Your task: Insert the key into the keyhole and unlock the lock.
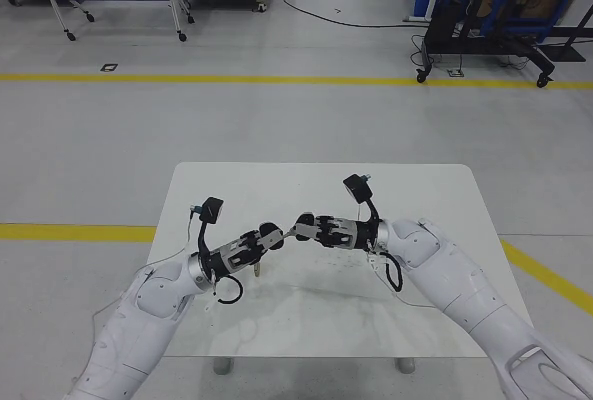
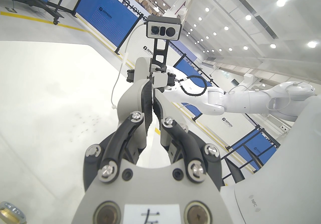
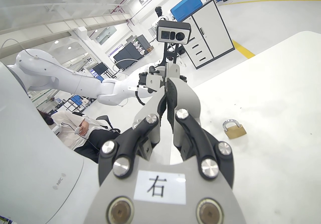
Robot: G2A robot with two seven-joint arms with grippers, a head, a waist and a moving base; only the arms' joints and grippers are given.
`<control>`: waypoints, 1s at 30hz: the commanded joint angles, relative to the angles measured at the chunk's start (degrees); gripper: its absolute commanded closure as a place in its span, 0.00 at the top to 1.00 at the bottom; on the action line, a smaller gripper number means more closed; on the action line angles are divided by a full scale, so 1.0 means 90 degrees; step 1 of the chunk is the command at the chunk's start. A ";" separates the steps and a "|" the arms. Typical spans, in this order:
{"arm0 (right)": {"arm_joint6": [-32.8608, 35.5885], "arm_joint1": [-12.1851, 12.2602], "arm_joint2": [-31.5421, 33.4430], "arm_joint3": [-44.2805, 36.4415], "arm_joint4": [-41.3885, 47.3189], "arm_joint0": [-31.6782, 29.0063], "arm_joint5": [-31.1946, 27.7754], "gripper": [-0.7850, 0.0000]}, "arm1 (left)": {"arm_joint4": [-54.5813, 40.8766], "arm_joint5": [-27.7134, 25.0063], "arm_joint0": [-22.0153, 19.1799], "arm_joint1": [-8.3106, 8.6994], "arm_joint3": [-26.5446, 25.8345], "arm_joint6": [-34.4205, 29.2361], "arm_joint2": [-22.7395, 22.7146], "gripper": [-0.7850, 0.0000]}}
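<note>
A brass padlock (image 3: 234, 129) with a steel shackle stands upright on the white table (image 1: 426, 200); its edge also shows as a brass padlock corner (image 2: 11, 212). Both arms hang above the table's middle, tip to tip. My left gripper (image 1: 274, 236) (image 2: 152, 84) is shut, its ribbed pads pressed together. My right gripper (image 1: 304, 226) (image 3: 167, 82) is shut too and meets the left one at the fingertips. No key can be made out; whatever sits between the pads is hidden. The padlock stands on the table below the grippers, apart from both.
The table's far half and its right side (image 1: 446, 260) are bare. Around the table is open grey floor with yellow lines (image 1: 276, 78). Wheeled racks (image 1: 486, 45) stand far back.
</note>
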 commanded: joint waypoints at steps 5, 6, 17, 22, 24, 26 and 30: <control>0.0174 -0.0036 -0.0009 0.0022 0.0093 0.0008 0.0000 0.00 | 0.0054 0.0006 0.0001 0.0009 -0.0014 0.0050 -0.0001 0.00; 0.0203 -0.0042 -0.0009 0.0031 0.0104 0.0013 0.0000 0.00 | 0.0077 0.0008 -0.0003 0.0010 -0.0023 0.0052 -0.0001 0.00; 0.0481 -0.0096 0.0025 0.0118 0.0279 0.0039 0.0000 0.33 | 0.0320 0.0066 0.0022 0.0024 -0.0094 0.0206 -0.0015 0.00; 0.0625 -0.0119 0.0033 0.0176 0.0364 0.0062 0.0000 0.28 | 0.0555 0.0090 0.0040 0.0033 -0.0139 0.0306 -0.0039 0.00; 0.0669 -0.0131 0.0027 0.0202 0.0376 0.0076 0.0000 0.28 | 0.0617 0.0093 0.0055 0.0034 -0.0162 0.0357 -0.0042 0.00; 0.0716 -0.0148 0.0008 0.0231 0.0405 0.0093 0.0000 0.27 | 0.0671 0.0091 0.0065 0.0035 -0.0175 0.0401 -0.0045 0.00; 0.0788 -0.0194 -0.0050 0.0338 0.0453 0.0153 0.0000 0.21 | 0.0761 0.0082 0.0087 0.0036 -0.0185 0.0461 -0.0028 0.00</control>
